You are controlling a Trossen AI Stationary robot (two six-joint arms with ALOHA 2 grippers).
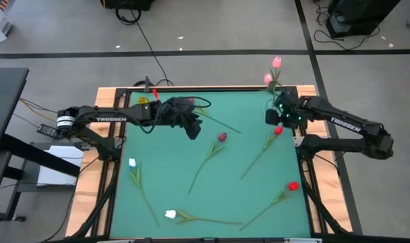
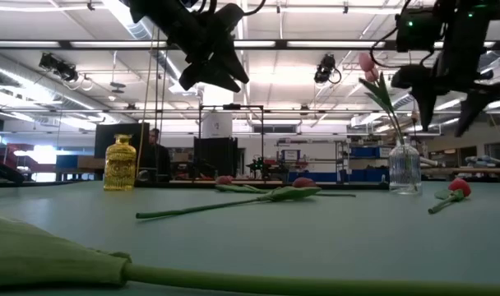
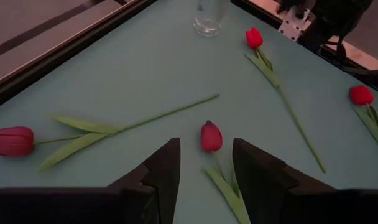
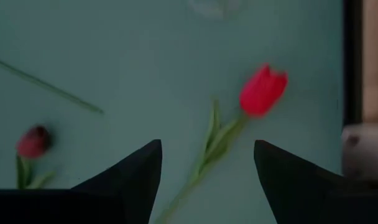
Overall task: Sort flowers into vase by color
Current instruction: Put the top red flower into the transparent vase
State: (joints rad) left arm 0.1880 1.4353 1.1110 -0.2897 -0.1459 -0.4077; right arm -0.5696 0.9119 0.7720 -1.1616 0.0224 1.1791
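The left end effector [image 1: 191,128] hangs above the far middle of the green bench [image 1: 252,202], its fingers [image 3: 161,171] spread apart with nothing between them, over a dark red tulip [image 3: 210,136] lying below. The right end effector [image 1: 276,116] is raised at the far right, just beside a clear glass vase [image 2: 405,167] that holds two pink tulips [image 1: 273,71]; its fingers [image 4: 130,174] stand wide apart and empty, above a bright red tulip [image 4: 262,91] lying on the bench. Another bright red tulip [image 1: 293,186] lies toward the near right. A second dark red tulip [image 3: 12,140] lies far back, by the left end effector. Two white tulips lie on the near left: one [image 1: 132,163] by the left edge, one [image 1: 170,214] near the front. A yellow vase [image 2: 120,164] stands at the far left.
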